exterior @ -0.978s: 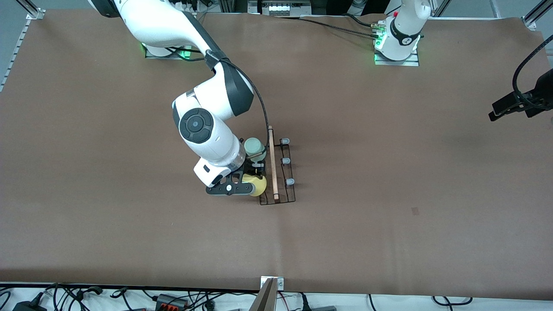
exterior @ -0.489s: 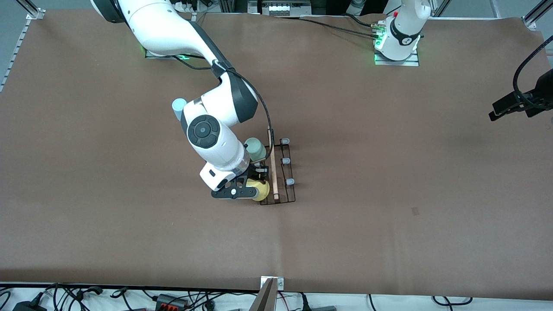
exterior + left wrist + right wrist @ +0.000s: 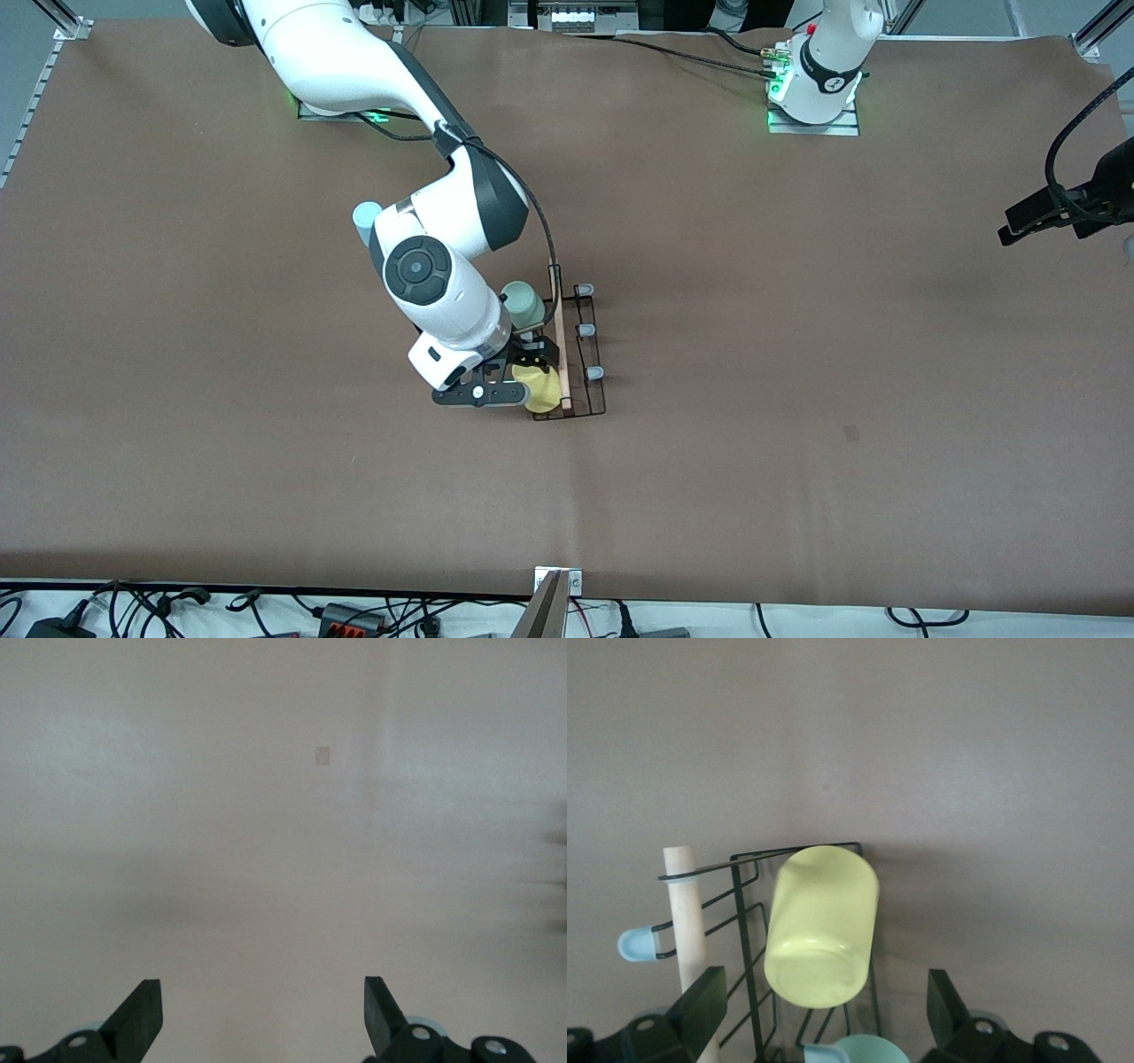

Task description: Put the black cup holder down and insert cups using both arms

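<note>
Right wrist view shows the right pincer [image 3: 824,1005] released around the yellow cup [image 3: 822,926] on the black cup holder [image 3: 749,930], so retreating crooked could knock it off, while the left pincer [image 3: 263,1014] waits open over bare bench [image 3: 283,815].

The bench [image 3: 797,354] was plain brown; the cup holder [image 3: 585,390] was black wire with a pale wooden rod [image 3: 558,341] and grey-blue pegs [image 3: 594,373]; the cups were yellow [image 3: 819,935], mint green [image 3: 523,304] and light blue [image 3: 364,217]; both arms were white with black bands, each hand black.
</note>
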Available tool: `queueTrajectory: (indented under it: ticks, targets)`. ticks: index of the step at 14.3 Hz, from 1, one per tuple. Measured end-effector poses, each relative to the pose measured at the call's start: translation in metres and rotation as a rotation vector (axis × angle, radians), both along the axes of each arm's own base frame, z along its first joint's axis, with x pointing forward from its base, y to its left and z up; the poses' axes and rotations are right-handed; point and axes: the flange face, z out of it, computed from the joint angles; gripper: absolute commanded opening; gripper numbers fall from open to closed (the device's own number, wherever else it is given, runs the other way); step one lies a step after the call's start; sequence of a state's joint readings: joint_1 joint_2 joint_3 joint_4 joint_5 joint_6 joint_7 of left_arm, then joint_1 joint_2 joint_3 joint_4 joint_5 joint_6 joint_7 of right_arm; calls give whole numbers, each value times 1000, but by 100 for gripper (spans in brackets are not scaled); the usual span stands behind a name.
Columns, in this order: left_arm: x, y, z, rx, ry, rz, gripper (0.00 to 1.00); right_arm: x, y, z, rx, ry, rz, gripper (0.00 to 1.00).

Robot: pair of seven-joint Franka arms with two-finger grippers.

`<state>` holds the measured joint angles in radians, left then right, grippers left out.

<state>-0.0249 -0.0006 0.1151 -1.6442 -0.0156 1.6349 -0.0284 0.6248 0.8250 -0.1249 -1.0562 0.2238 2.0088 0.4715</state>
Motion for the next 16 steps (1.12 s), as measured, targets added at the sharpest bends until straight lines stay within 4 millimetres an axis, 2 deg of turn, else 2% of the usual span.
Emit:
queueTrajectory:
  ticks: [3, 7, 12, 16]
  targets:
    - [0, -4, -3, -1, 12, -8, 100, 15, -43, 23, -52, 14, -50, 100]
    - [-1, 1, -7, -3, 39, 3, 100, 36, -133, 58, -106, 90, -130, 100]
    - [-1, 4, -2, -2, 26, 7, 100, 54, -248, 105, -111, 95, -105, 100]
    - [0, 4, 0, -1, 21, 8, 100, 54, -334, 140, -108, 59, -81, 100]
